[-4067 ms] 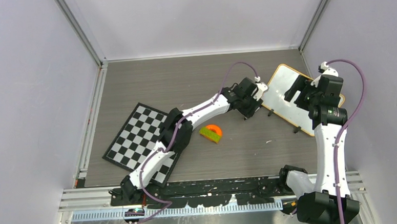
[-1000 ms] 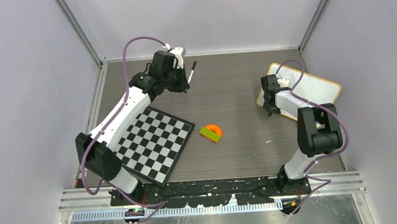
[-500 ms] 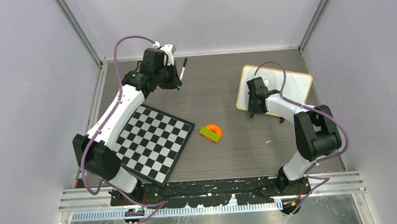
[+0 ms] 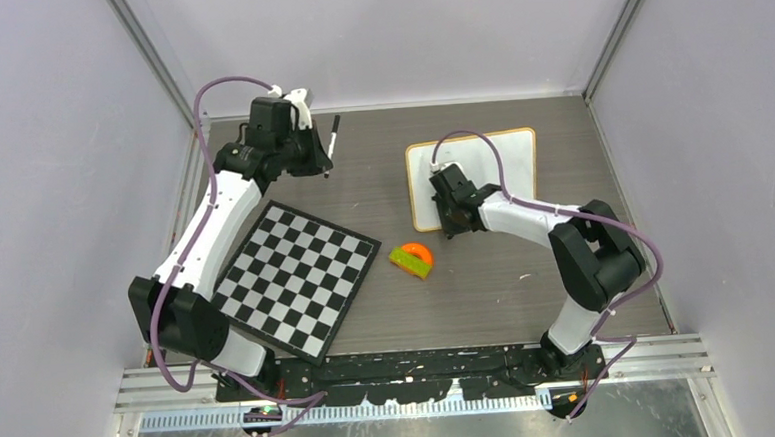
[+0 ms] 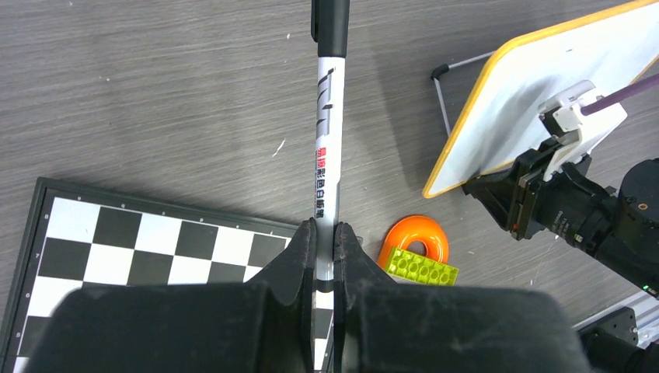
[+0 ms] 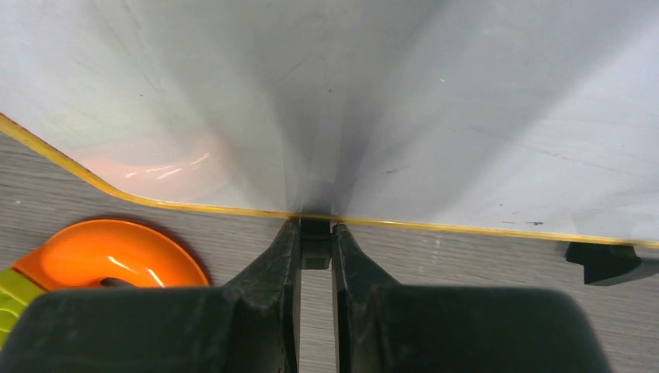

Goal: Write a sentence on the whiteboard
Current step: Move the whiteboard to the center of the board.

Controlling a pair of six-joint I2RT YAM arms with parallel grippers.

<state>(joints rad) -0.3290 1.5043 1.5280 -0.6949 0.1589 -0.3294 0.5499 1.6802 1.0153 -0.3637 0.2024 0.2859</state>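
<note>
Toward the table's far edge, from above, the whiteboard sits right of centre, with bare tabletop between it and the far-left corner. Left wrist: the left gripper is clamped on a marker, best carried along that far strip. Right wrist: the right gripper has its 2 fingers pinching the whiteboard's lower frame, the face blank; a firm grip should steady it.

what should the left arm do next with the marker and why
Probably swing the left gripper, shut on the marker, across toward the whiteboard: the board is blank, the right gripper clamps its edge, and the marker is far left of it.
</note>
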